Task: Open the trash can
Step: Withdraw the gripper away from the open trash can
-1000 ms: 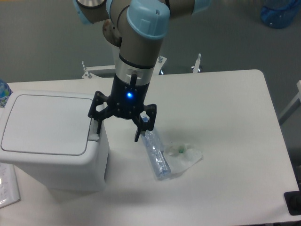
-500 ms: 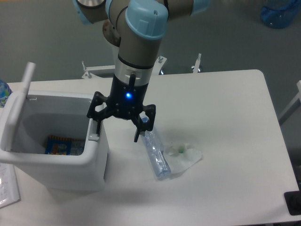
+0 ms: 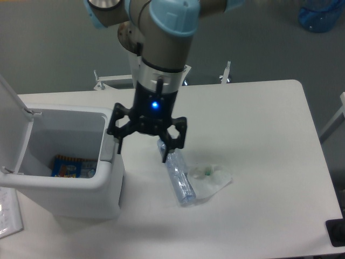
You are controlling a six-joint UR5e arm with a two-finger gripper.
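Note:
The white trash can (image 3: 81, 191) stands at the table's left with its lid (image 3: 12, 110) swung up and back on the far left side. Inside lie a blue and orange packet (image 3: 66, 165) and other scraps. The grey push tab (image 3: 107, 151) sits on the can's right rim. My gripper (image 3: 142, 150) hangs open just right of that rim, fingers spread wide and nothing between them. Its left fingertip (image 3: 116, 147) is just right of the tab, whether touching I cannot tell. The right fingertip (image 3: 165, 155) is above the table.
A crushed clear plastic bottle (image 3: 178, 175) and a crumpled white wrapper (image 3: 211, 179) lie on the table just right of the gripper. A white paper (image 3: 8, 213) lies at the left front edge. A blue bag (image 3: 321, 15) sits off the table at far right.
The lid went from flat shut to fully upright, exposing the bin's inside. The gripper shifted slightly right and up from the tab.

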